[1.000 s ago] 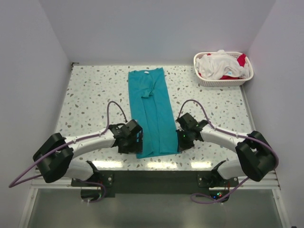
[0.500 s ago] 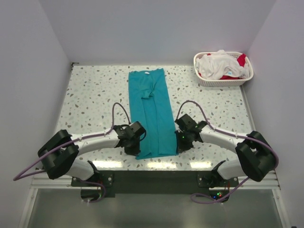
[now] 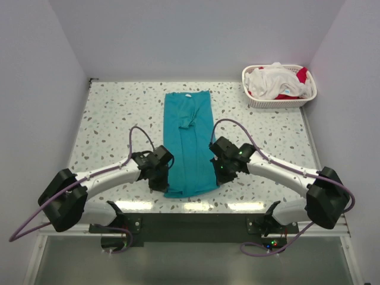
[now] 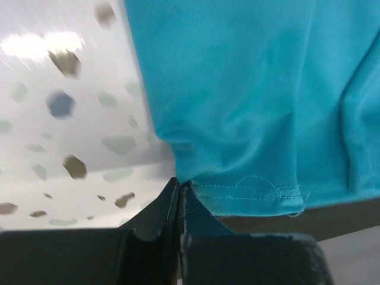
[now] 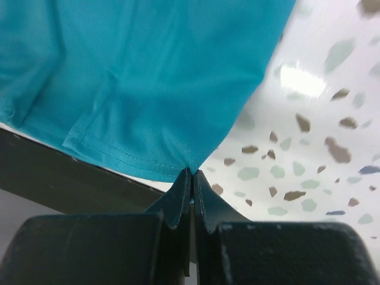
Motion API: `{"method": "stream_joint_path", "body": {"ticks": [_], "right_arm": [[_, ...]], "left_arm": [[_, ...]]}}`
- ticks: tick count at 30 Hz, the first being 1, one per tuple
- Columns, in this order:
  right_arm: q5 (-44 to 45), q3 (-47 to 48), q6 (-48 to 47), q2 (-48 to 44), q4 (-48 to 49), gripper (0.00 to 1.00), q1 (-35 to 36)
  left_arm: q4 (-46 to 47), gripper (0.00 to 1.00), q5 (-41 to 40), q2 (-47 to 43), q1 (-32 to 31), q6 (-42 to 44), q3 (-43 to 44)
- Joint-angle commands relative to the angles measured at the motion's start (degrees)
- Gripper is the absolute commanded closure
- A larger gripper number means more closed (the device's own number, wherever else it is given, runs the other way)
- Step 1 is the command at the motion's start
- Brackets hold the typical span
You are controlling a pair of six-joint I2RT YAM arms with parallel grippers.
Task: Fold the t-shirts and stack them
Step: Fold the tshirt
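The left gripper (image 4: 179, 183) is pinched shut on the near left hem corner of the teal t-shirt (image 3: 189, 142). The right gripper (image 5: 191, 173) clamps its near right corner. The shirt lies lengthwise in the middle of the table (image 3: 113, 119), with the white and red t-shirts (image 3: 276, 80) in the basket (image 3: 255, 102) at the far right.

The left arm (image 3: 110, 176) and right arm (image 3: 279, 169) each stretch forward and inward from their bases, forearms low, wrists angled toward each other. The left end effector (image 4: 179, 189) is pinched tight on the tee's (image 3: 189, 142) near left hem corner. The right end effector (image 5: 192, 178) is pinched tight on its near right corner.
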Motion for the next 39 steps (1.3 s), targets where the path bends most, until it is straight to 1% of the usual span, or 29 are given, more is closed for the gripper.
{"method": "stream_joint_path", "body": {"ticks": [1, 2, 5, 6, 7, 8, 9, 12, 15, 18, 22, 30, 36, 39], "right_arm": [[4.7, 8.2, -2.5, 2.9, -1.4, 1.00, -3.5], [4.1, 9.5, -3.6, 3.8, -0.4, 1.00, -5.8], [3.3, 15.3, -6.1, 8.2, 0.8, 1.00, -9.8], [2.8, 18.7, -6.7, 9.7, 0.7, 1.00, -10.6], [2.8, 20.6, -7.4, 11.0, 0.6, 1.00, -11.2], [3.1, 22.3, -8.4, 13.6, 0.6, 1.00, -12.2], [3.5, 25.2, -9.0, 14.8, 0.7, 1.00, -12.7], [3.0, 29.5, -10.4, 19.2, 2.1, 1.00, -15.2], [2.6, 32.6, -11.2, 22.8, 4.0, 1.00, -17.7], [1.4, 34.8, -11.6, 25.6, 5.2, 1.00, -19.7], [0.0, 37.0, -11.8, 28.6, 7.1, 1.00, -21.5], [-2.2, 41.7, -11.9, 34.3, 9.1, 1.00, -22.4], [-2.3, 43.3, -11.6, 38.3, 11.3, 1.00, -23.3], [-2.2, 43.9, -11.2, 40.2, 11.9, 1.00, -23.7]], "left_arm": [[1.3, 1.00, 0.3, 1.3, 7.6, 7.3, 6.7], [1.2, 1.00, 0.0, 2.2, 10.9, 10.0, 8.3], [1.6, 1.00, 0.7, 6.8, 16.3, 14.4, 15.3], [1.5, 1.00, 0.8, 9.4, 17.4, 15.0, 17.3], [1.6, 1.00, 0.8, 10.6, 18.3, 15.6, 21.1], [1.7, 1.00, 0.4, 11.9, 19.8, 16.7, 23.0], [1.7, 1.00, 0.4, 14.6, 20.7, 17.1, 26.5], [2.7, 1.00, 0.0, 19.7, 23.6, 18.1, 31.8], [4.7, 1.00, -0.4, 23.6, 25.5, 18.8, 35.4], [5.6, 1.00, -0.8, 26.4, 26.6, 19.3, 37.8], [7.2, 1.00, -1.4, 28.8, 28.6, 19.2, 38.9], [9.4, 1.00, -1.3, 32.9, 30.3, 18.6, 41.8], [10.5, 1.00, -1.0, 36.8, 30.8, 19.2, 44.7], [11.3, 1.00, -1.8, 38.2, 31.0, 19.1, 44.8]]}}
